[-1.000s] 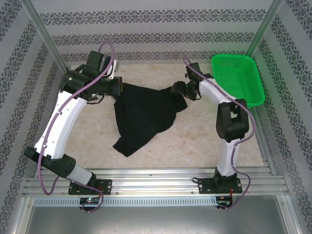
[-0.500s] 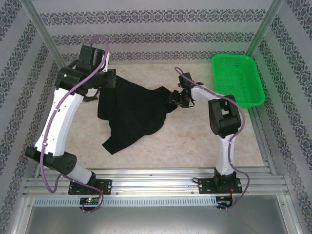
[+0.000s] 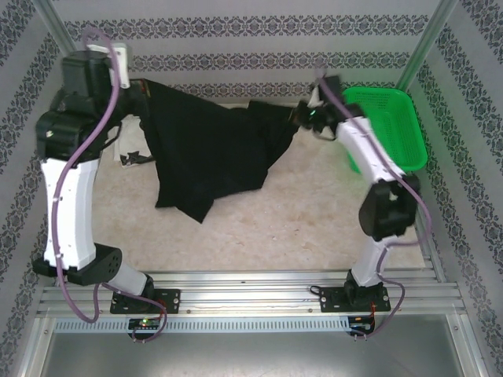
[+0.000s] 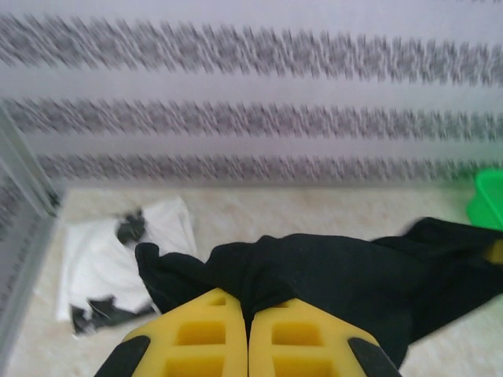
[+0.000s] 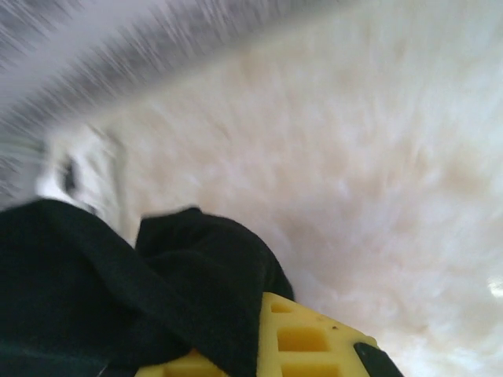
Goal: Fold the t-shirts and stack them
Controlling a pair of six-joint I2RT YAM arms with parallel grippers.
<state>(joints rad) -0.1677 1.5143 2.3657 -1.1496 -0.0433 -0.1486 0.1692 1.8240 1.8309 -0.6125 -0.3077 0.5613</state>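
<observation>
A pale marbled tabletop (image 3: 314,228), walled on three sides by white panels with grey patterned bands (image 3: 251,59), lies under two white-and-black robot arms. A large plain black short-sleeved cloth t-shirt (image 3: 212,153) hangs between them over the far half of the table. It is stretched along its upper edge from one arm to the other, and its lower part droops in folds toward the middle of the table, hiding the surface behind it.

The left arm (image 3: 67,181) stands tall at the left side. The right arm (image 3: 369,157) reaches toward the far middle of the table and crosses in front of the near-left corner of a green plastic mesh basket (image 3: 393,98), which sits at the far right edge.

A white cloth t-shirt with small black printed marks (image 4: 118,259) lies folded flat on the table near the far left corner, apart from the black one. From above, only a scrap of it (image 3: 130,157) shows beside the left arm. A pale smear (image 5: 78,169) in the blurred right wrist view may be the same garment.

The left gripper (image 4: 247,302) is clenched, with its yellow fingers (image 4: 208,334) pressed together on a bunched fold of the black t-shirt. From above, it (image 3: 141,88) holds the shirt's left end. The right gripper (image 5: 236,349) is clamped on the shirt's other end, with black cloth spilling over its yellow finger (image 5: 306,338). From above, it (image 3: 302,116) sits just beside the basket.
</observation>
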